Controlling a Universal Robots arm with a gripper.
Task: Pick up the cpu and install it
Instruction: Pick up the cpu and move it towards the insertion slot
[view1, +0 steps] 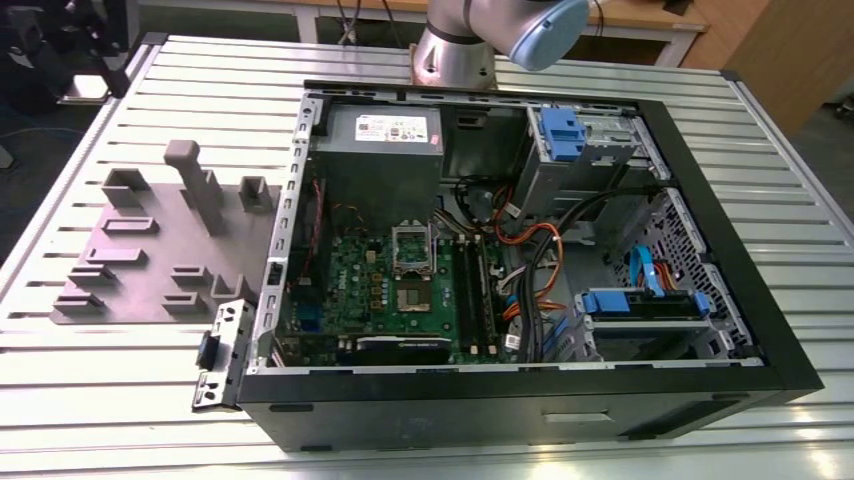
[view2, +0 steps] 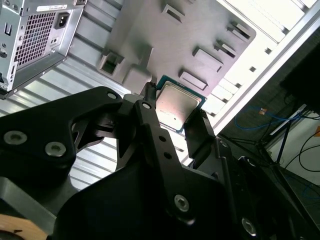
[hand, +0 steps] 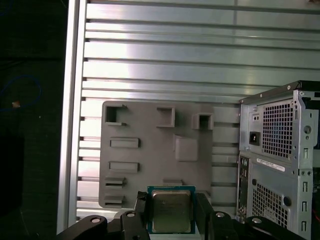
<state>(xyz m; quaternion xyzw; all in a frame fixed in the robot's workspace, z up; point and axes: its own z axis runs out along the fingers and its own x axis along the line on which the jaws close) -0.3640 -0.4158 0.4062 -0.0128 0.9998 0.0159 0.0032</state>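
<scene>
First wrist view — end effector (hand: 172, 202) part-closed, gripping cpu (hand: 171, 214)

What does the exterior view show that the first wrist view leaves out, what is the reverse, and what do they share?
Exterior view adds: the motherboard and cables inside the open computer case, plus the arm's base. First wrist view adds: the cpu clamped in the gripper, and the case's vented rear panel. Shared: the grey fixture plate, the slatted table and the case.
</scene>
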